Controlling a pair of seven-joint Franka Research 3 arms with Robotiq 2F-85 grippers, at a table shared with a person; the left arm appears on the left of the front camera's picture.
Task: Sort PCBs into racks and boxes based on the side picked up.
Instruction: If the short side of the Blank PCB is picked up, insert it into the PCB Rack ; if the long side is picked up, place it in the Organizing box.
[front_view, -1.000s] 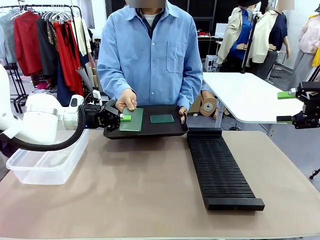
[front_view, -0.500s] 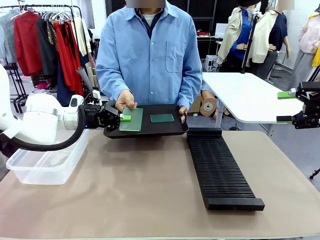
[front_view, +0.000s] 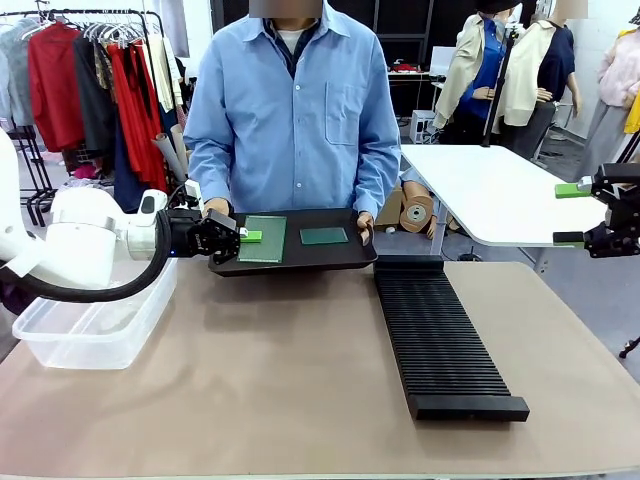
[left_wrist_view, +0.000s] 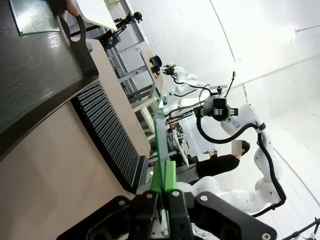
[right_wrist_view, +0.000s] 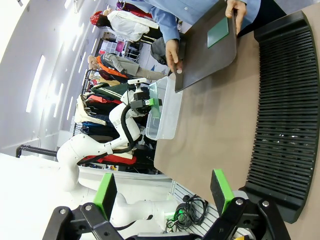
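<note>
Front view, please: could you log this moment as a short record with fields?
left hand: shut on the larger PCB, at the left of the black tray
right hand: open, empty, raised at the right
smaller PCB: flat on the tray
person: holds the tray at both ends
rack: on the table, right of middle
clear box: at the left table edge

A thin pale green rectangular circuit board (front_view: 266, 238) is showing at the left of a smooth black shallow tray (front_view: 300, 262). To its right, a smaller, darker green circuit board (front_view: 324, 236) is showing a fine grid. A long black rack (front_view: 440, 340) is displaying fine parallel ribs against the plain tan tabletop (front_view: 250, 390). A clear plastic tub (front_view: 90, 335) is looking colourless at the left. The person at the far side is wearing a light blue shirt (front_view: 295, 110). Bright green pads are standing out on the black left gripper (front_view: 245, 236) and right gripper (front_view: 572, 213).
</note>
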